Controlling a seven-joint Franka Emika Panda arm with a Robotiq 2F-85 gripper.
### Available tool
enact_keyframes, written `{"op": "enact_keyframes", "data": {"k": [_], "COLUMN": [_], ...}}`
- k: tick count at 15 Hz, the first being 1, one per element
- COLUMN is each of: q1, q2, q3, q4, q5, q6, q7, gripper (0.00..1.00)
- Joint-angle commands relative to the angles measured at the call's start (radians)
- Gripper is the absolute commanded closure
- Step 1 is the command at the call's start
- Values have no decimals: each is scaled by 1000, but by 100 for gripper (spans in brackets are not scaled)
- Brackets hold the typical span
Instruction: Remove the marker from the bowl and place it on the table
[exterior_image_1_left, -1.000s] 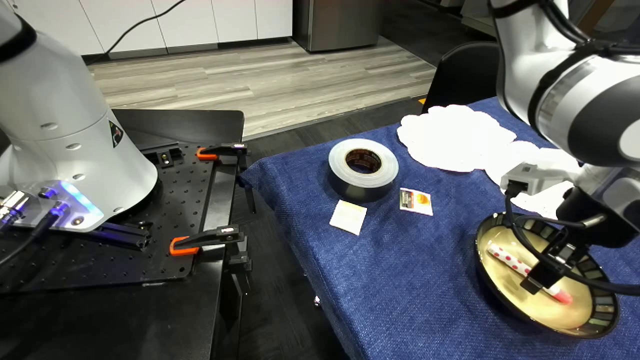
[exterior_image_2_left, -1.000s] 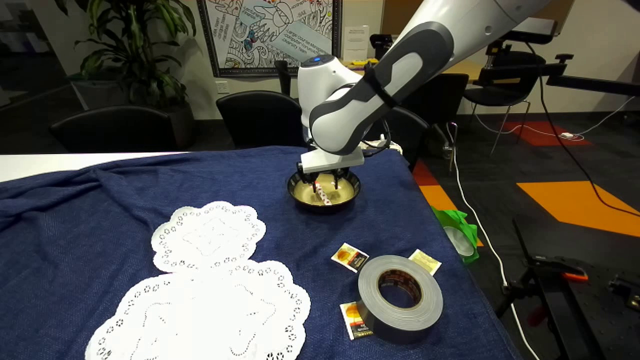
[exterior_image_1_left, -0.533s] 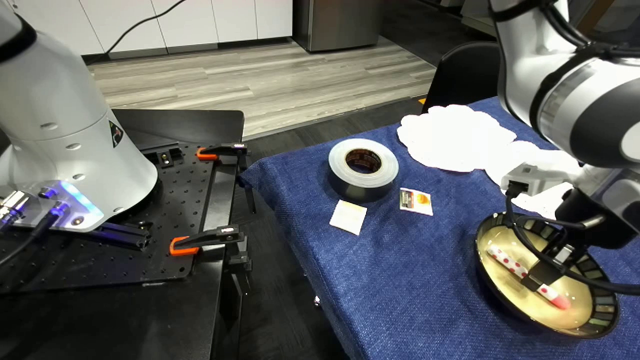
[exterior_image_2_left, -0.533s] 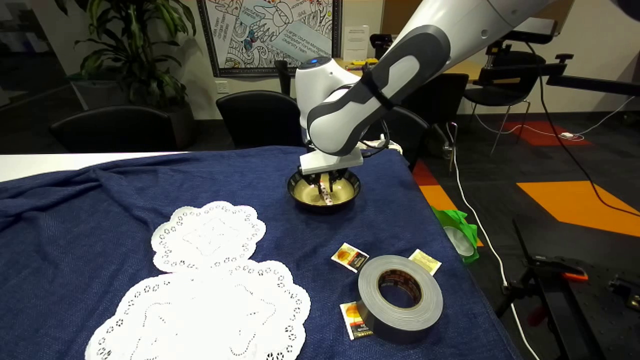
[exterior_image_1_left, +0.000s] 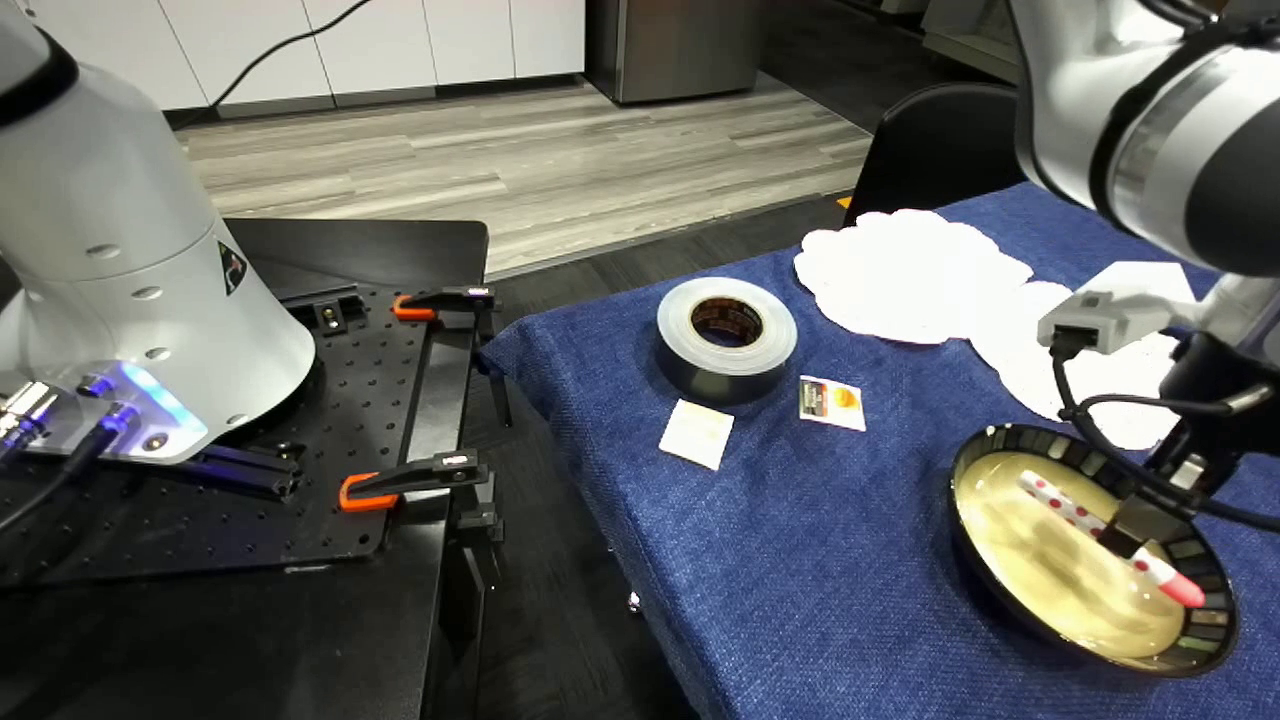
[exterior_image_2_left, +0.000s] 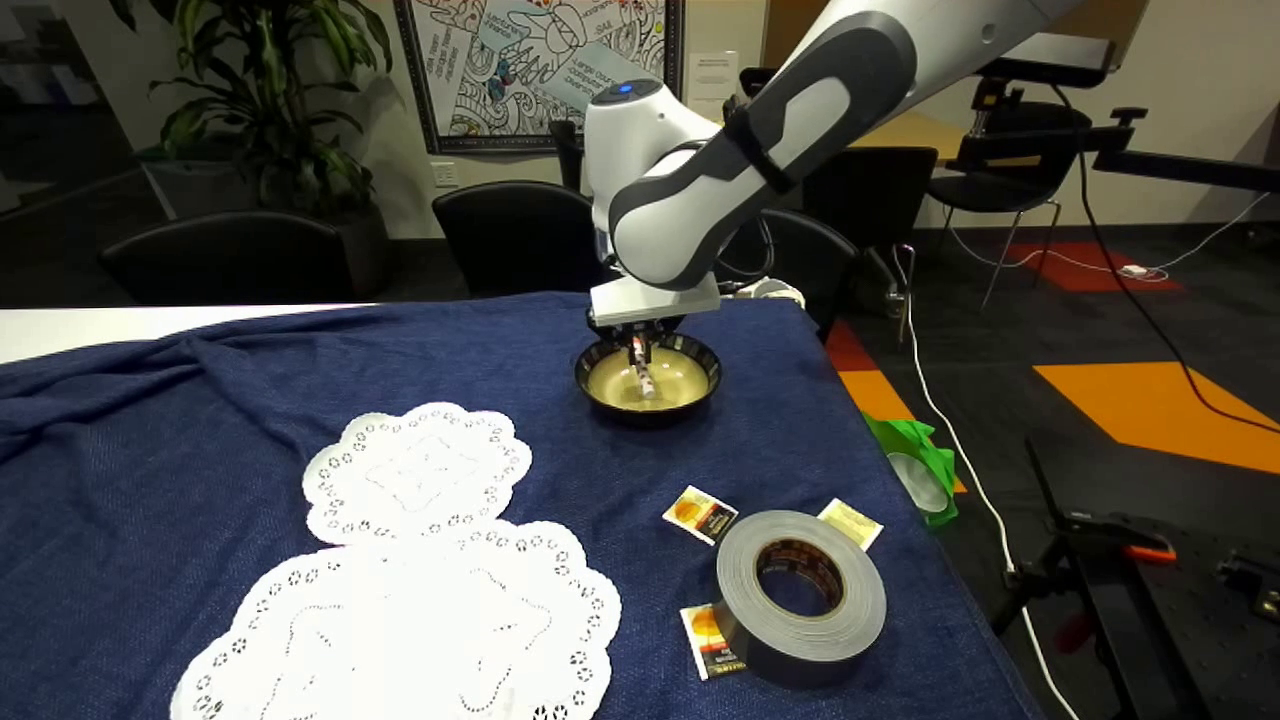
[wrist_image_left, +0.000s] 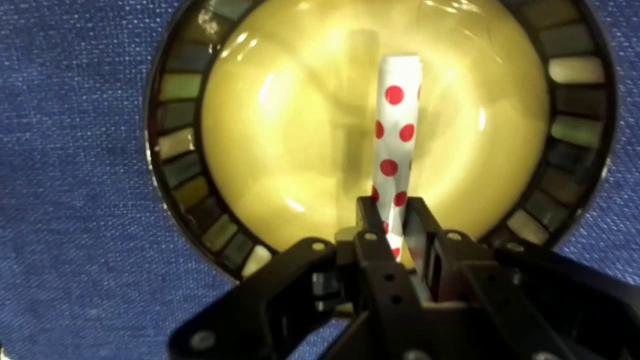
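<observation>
Gripper (wrist_image_left: 392, 212) clasping the marker (wrist_image_left: 390, 147) within the round of the bowl (exterior_image_1_left: 1030, 575). In the wrist view the fingertips (wrist_image_left: 423, 215) press on opposite sides of the marker's white, red-spotted barrel, and the white end points away from the gripper. In an exterior view the marker reaches out on both sides of the fingertips, the grip lying nearer its pink-red end. The cream-yellow inside of the bowl lies beneath the marker; how far apart the two stand cannot be judged. The bowl, its dark rim patterned with blocks of grey, green and cream, rests upright on the blue-draped table (exterior_image_1_left: 850, 560). The arm (exterior_image_2_left: 690, 235) reaches over the bowl in both exterior views.

A roll of tape (exterior_image_2_left: 800, 638) lies flat on the table, well apart from the bowl, with three small packets (exterior_image_2_left: 701, 514) around it, two of them partly hidden by the roll in an exterior view. Two white doilies (exterior_image_2_left: 400, 630) with scalloped edges meet on the table; whether they overlap cannot be told. The base of the arm stands on a black workbench (exterior_image_1_left: 310, 640), parted from the table by a gap; two clamps (exterior_image_1_left: 415, 478) with orange tips sit along its edge. In an exterior view black chairs (exterior_image_2_left: 515, 240) stand beyond the far edge of the table.
</observation>
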Motion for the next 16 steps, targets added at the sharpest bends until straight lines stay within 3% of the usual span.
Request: {"op": "enact_keyframes", "data": {"k": [1, 7, 12, 16], "q1": [70, 167, 240, 260], "q2": [-183, -383, -441, -421], "q3": [-52, -66, -47, -8], "q4": [-190, -331, -325, -269], "q5": [-24, -106, -177, -152], "q6": [89, 144, 92, 13], "q7": [13, 25, 112, 240], "gripper": [95, 95, 95, 95]}}
